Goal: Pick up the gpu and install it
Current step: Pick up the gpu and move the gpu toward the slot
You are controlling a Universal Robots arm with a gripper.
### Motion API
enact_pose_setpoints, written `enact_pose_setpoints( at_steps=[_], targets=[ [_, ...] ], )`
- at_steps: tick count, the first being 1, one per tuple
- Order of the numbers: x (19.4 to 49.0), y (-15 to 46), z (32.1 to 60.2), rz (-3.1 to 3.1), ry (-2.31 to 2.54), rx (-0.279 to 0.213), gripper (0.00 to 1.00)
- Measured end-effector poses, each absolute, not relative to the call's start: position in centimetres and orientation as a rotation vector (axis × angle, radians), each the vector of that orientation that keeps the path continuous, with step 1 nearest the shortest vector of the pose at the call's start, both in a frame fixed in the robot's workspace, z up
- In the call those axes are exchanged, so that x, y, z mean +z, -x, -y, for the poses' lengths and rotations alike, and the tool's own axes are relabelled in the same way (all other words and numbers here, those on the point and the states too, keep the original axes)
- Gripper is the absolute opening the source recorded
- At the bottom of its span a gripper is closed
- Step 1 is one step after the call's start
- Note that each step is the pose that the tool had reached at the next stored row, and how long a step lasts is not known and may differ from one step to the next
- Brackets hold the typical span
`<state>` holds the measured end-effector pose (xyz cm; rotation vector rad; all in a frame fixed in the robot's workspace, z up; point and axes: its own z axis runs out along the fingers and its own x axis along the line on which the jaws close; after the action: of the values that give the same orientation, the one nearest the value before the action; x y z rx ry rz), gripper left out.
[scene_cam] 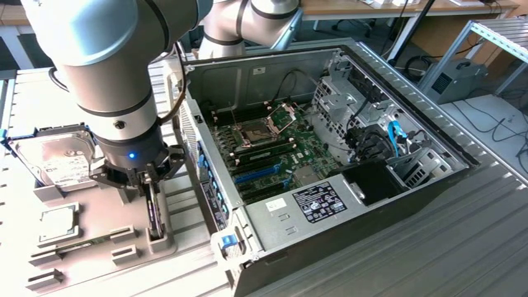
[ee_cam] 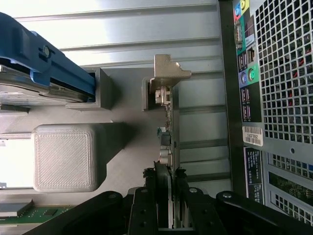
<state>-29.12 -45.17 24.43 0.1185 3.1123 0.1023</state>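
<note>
The black end effector pinches the gpu, a thin dark card with a silver bracket, standing on edge at nine o'clock from the open grey metal computer case.

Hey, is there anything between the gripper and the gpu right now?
Nothing visible. The gripper sits right at the upper edge of the gpu, which stands on edge in its grey holder beside the open computer case.
</note>
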Motion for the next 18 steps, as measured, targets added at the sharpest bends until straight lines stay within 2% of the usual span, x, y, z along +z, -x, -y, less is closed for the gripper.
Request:
enact_pose_setpoints(
  at_steps=[18],
  targets=[
    [24.88, 29.12, 45.17, -3.112, -0.119, 0.102, 0.27]
  ],
)
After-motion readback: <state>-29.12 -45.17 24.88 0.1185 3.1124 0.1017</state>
